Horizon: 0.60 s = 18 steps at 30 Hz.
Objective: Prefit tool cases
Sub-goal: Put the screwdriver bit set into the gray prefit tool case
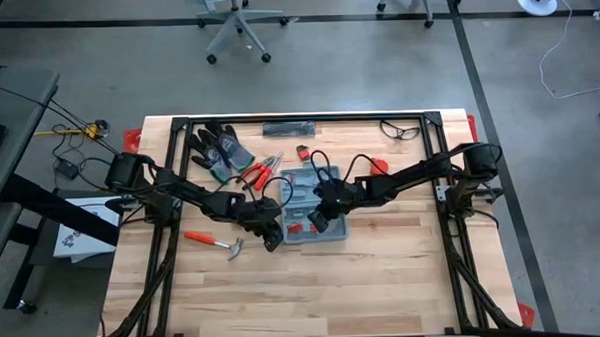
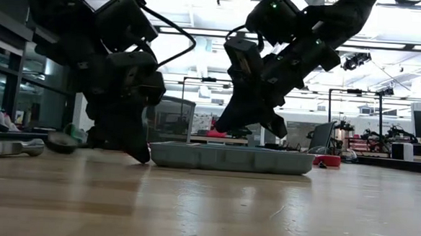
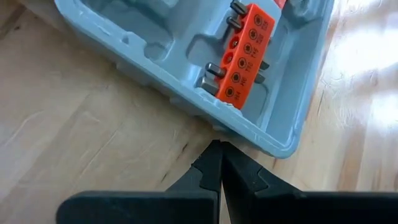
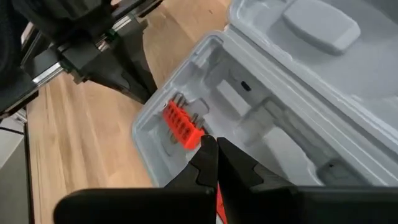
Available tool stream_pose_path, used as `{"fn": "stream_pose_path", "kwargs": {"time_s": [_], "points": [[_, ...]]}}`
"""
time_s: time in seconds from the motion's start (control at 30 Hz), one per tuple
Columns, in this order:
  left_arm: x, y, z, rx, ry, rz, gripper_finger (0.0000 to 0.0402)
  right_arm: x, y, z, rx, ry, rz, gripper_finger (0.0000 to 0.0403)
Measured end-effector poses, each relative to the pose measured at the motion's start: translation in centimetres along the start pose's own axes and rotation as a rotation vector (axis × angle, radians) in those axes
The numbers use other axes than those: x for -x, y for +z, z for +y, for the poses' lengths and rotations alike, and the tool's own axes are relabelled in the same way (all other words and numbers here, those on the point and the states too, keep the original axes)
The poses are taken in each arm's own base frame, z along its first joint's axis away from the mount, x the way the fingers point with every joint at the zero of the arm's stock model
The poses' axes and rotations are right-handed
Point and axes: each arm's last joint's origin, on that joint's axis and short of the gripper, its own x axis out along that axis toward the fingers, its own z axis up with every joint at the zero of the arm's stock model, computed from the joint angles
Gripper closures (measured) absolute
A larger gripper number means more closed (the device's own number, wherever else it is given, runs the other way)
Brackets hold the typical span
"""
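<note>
One hammer [image 1: 214, 241] with an orange handle lies nearest the front edge of the wooden surface [image 1: 314, 288], towards its left side.

Behind it, about mid-surface, sits one tool case [image 1: 311, 208], blue-grey and lying open and flat. Its moulded recesses face up, and one orange bit holder [image 3: 245, 53] rests in a recess by the case's near left corner (a row of metal bits sticks out of its side).

Two dark arms meet at this case. The left claw [image 1: 273, 236] is clenched, its fingers pressed together into a point and holding nothing; the left wrist view shows the tip on the wood right at the case's outer rim, at that same corner. The right claw [image 1: 315, 221] is clenched as well and grasps nothing; it hangs tilted over the near half of the case, its tip just above the recess with the bit holder in the right wrist view. In the low view the left claw [image 2: 138, 152] reaches down to the surface at the case's end, while the right claw [image 2: 257, 120] stands clear above the tray wall.

Farther back, left of centre, lie red-handled pliers [image 1: 260, 173] and two dark gloves [image 1: 219, 148]. By the far edge rest one long black bar [image 1: 294, 127] and one pair of glasses [image 1: 401, 131] towards the far right corner.
</note>
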Motion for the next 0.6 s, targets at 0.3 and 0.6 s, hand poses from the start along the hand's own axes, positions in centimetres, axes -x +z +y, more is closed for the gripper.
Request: {"fn": "stream_pose_path", "kwargs": {"time_s": [0.3,0.6], "points": [[0.0,0.1,0.1,-0.001,0.01,-0.012,0.0401,-2.8,0.0,2.1,0.066,-0.018,0.033,0.0403],[0.0,0.1,0.1,0.0,0.013,-0.012,0.0401,-2.5,0.5,1.4,0.099,-0.062,0.067,0.0403]]}}
